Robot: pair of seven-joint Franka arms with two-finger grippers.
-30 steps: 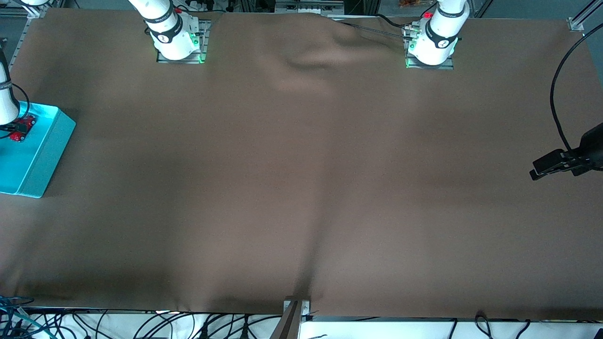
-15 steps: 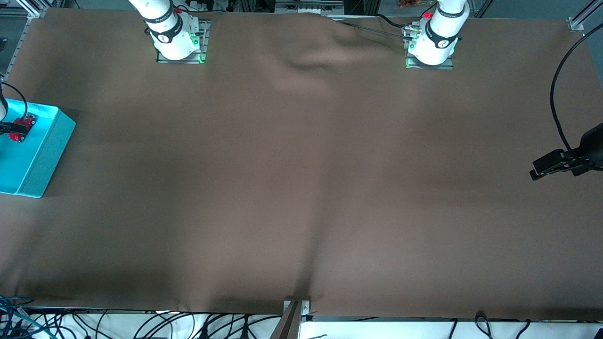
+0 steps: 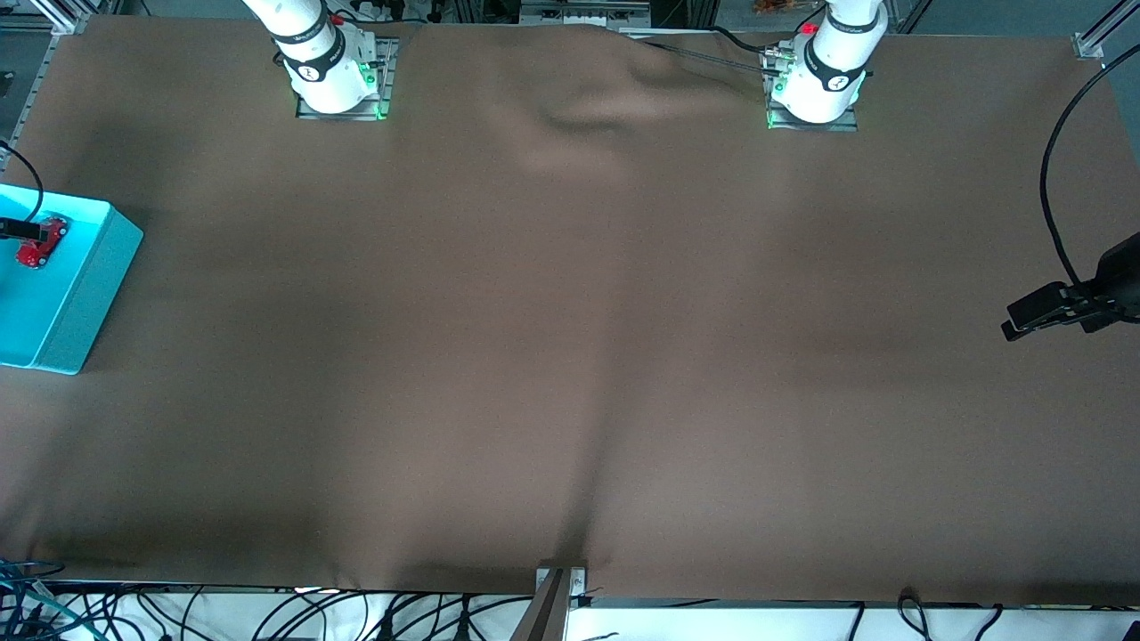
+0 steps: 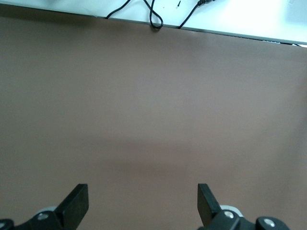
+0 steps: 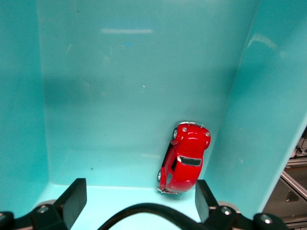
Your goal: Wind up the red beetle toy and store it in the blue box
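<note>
The red beetle toy [image 3: 37,243] lies on the floor of the blue box [image 3: 85,294], at the box's end farther from the front camera. In the right wrist view the toy [image 5: 184,163] rests close beside a box wall [image 5: 240,120]. My right gripper [image 5: 139,190] is open and empty above the box, and the toy lies free below it by one finger [image 5: 204,199]. In the front view only a dark tip of it [image 3: 11,229] shows at the picture's edge. My left gripper [image 3: 1024,319] is open and empty over bare cloth [image 4: 143,196], and that arm waits.
The box stands at the right arm's end of the table, partly cut off by the edge of the front view. A brown cloth [image 3: 570,338] covers the table, with wrinkles near the arm bases. A black cable [image 5: 144,213] loops under my right wrist camera.
My right gripper has let go of the toy and drawn up and away, almost out of the front view. The toy stays in the box. The left arm has not moved.
</note>
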